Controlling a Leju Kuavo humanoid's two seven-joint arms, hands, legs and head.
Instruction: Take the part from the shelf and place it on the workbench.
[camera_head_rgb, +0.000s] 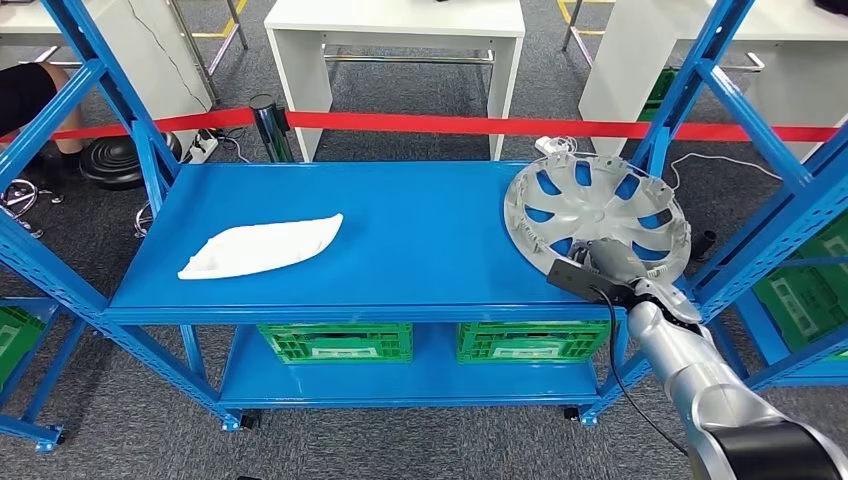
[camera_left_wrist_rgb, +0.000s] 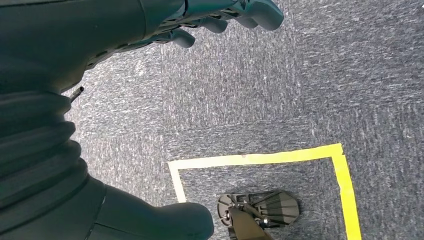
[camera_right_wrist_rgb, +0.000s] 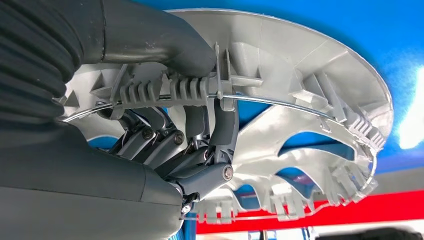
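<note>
Right wrist view gives us the grip itself: the right hand has its thumb over the rim of the silver hubcap and its darker fingers curled under the ribbed inner edge, so we judge the part held by its near rim alone. The head view places that hubcap at the right end of the blue shelf, its far side resting there or barely raised, we cannot tell which, just beside the right upright. Held by one edge, it could tip or slip as we lift, or catch the upright. A white tray lies well apart. The left wrist view shows our left hand, fingers open, holding nothing, above grey carpet.
</note>
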